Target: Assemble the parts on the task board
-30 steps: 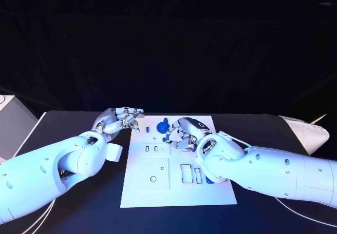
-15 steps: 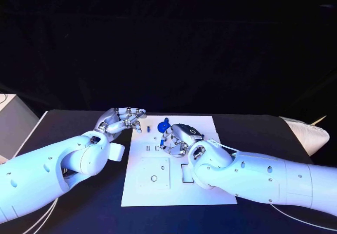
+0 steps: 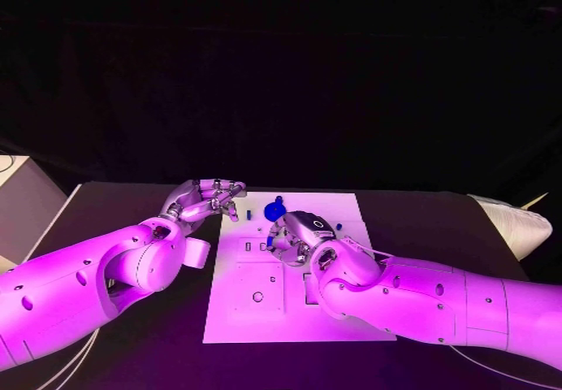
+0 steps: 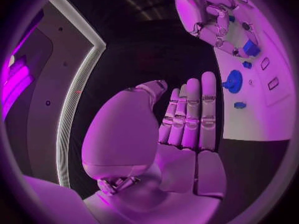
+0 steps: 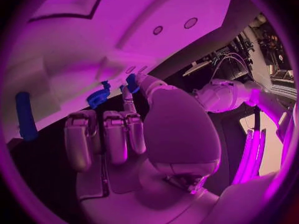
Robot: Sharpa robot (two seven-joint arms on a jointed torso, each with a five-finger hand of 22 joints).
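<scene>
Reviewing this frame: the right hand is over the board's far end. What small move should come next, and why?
Probably a short lowering of the right hand toward the task board. In the right wrist view it seems to pinch a small blue part at its fingertips, just beside the blue gear, above the white surface. The left hand holds nothing, at the board's edge.

The near half of the task board (image 3: 246, 325), toward the bottom of the head view, lies open to approach. Its far end is crowded: the right hand (image 3: 299, 234) sits over the upper middle, the left hand (image 3: 207, 198) hovers at the upper-left corner, and a round blue part (image 3: 273, 211) (upright, it seems) stands between them.
</scene>
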